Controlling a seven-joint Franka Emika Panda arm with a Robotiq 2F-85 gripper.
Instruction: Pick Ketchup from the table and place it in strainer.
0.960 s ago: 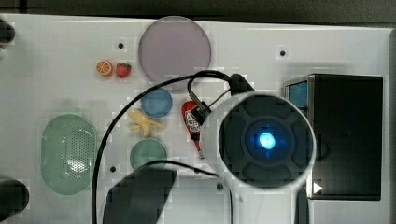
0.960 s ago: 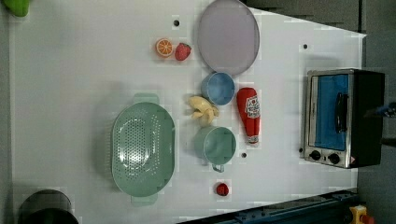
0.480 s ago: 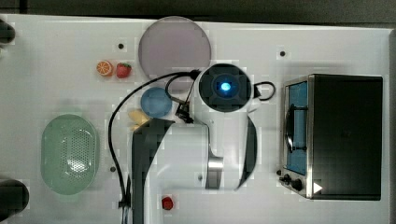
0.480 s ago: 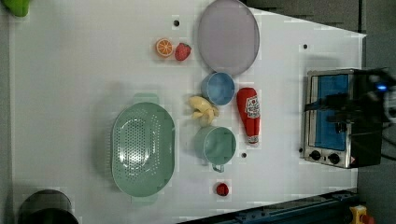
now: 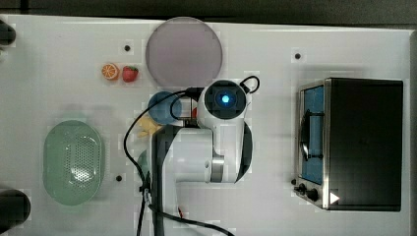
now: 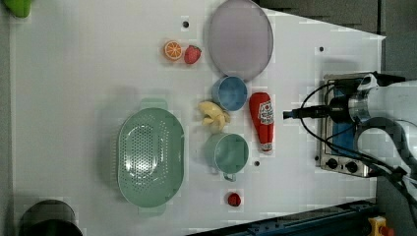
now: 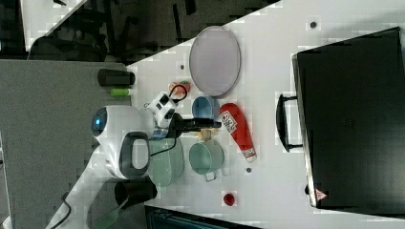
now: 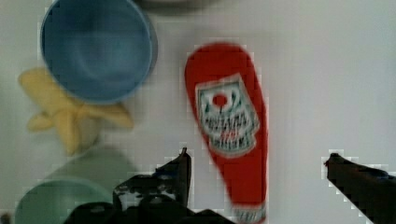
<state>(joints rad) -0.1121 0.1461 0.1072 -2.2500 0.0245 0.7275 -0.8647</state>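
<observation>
The Ketchup (image 6: 262,120) is a red bottle with a white ribbed end, lying flat on the white table between the blue cup and the oven. It also shows as the Ketchup (image 7: 236,129) in the right view. In the wrist view my gripper (image 8: 258,158) hangs above the Ketchup (image 8: 229,121), open, its dark fingertips (image 8: 184,158) wide apart on either side of the bottle's narrow end and not touching it. The gripper (image 6: 287,114) sits just off the bottle at the left view's right. The strainer (image 6: 124,147), a pale mint-green oval basket, stands empty at the left view's left.
A blue cup (image 6: 229,93), a yellow banana toy (image 6: 214,116) and a green cup (image 6: 227,152) crowd one side of the bottle. A grey plate (image 6: 240,38), an orange (image 6: 172,50), a strawberry (image 6: 192,54) and a small red ball (image 6: 234,199) lie around. A toaster oven (image 5: 359,142) stands at the top view's right.
The arm swung in over the table: in the top view its head moved up and left over the bottle, and it entered the left view from the right. The jaws stayed open.
</observation>
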